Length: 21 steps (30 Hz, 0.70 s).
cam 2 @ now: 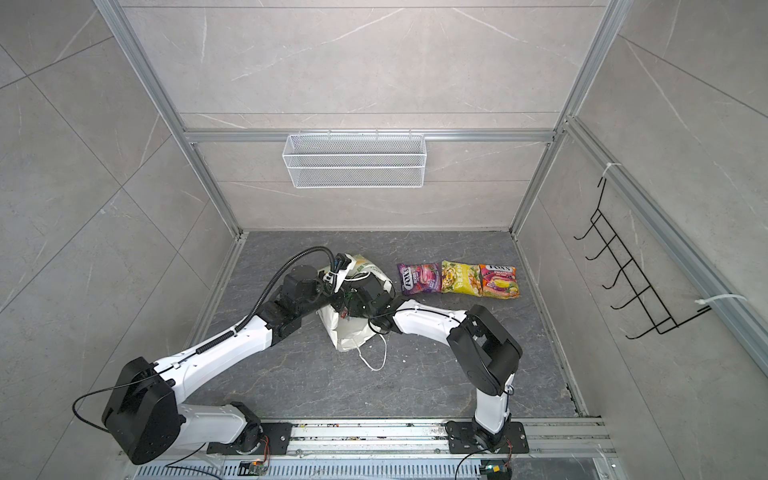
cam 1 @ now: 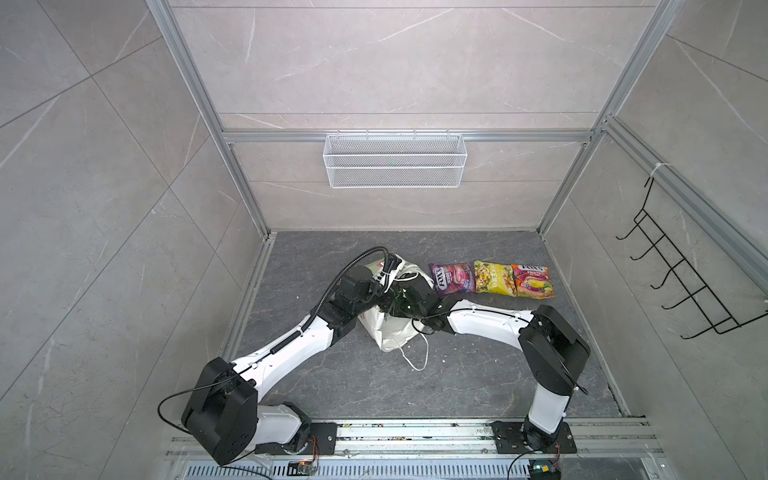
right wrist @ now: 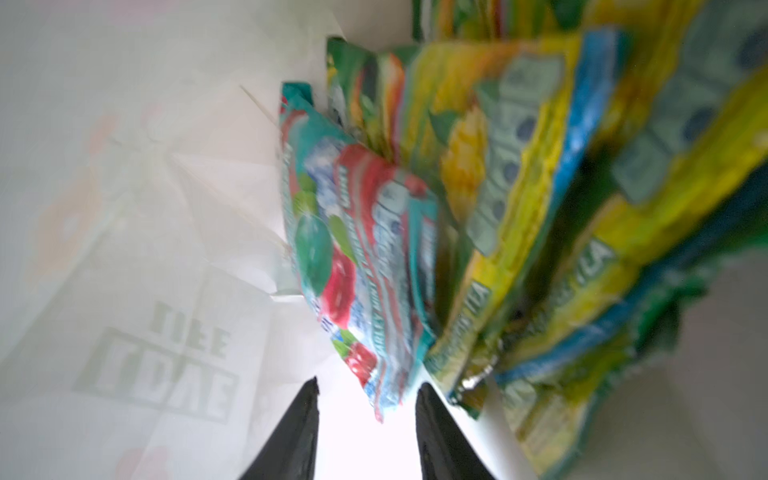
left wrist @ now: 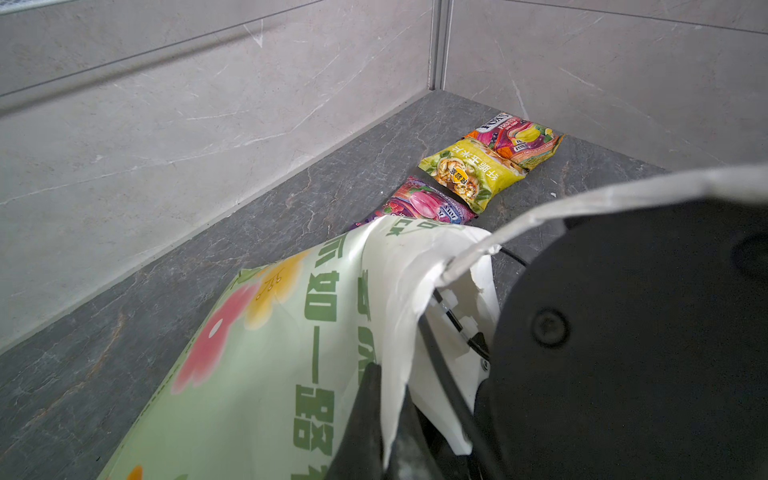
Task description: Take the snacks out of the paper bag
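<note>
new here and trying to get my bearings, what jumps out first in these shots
The bright row of three snacks on the dark floor, back right: purple packet, yellow-green packet, red-pink packet. Next, the white paper bag in the middle, with the left end effector pinching its rim. Inside it, the right end effector stands open around a corner of a teal-red packet, green-yellow packets beside it.

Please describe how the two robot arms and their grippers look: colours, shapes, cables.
Both arms have glossy white link shells and bulky black joint housings. A ribbed black cable conduit runs along the left arm; thin black wires loop near the right arm. The right gripper has two black, tapering fingers.
</note>
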Each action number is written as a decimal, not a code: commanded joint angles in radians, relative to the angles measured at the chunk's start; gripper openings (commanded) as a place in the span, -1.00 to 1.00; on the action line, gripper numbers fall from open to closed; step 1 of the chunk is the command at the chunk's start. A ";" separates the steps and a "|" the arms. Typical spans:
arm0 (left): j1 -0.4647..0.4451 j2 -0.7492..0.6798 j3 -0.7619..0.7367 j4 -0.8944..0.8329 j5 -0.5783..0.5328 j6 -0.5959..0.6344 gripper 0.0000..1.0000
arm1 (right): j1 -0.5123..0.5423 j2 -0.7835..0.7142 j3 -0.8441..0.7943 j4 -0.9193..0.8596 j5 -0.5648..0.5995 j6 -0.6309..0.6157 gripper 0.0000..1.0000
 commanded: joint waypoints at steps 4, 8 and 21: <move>-0.003 0.009 0.041 0.029 0.026 0.017 -1.00 | -0.007 0.035 0.021 -0.064 0.003 0.030 -0.21; -0.003 0.007 0.037 0.029 0.028 0.017 -1.00 | -0.007 0.085 0.064 -0.085 0.007 0.031 -0.21; -0.003 0.007 0.023 0.033 0.019 0.017 -1.00 | -0.007 0.202 0.133 -0.015 0.013 0.040 -0.39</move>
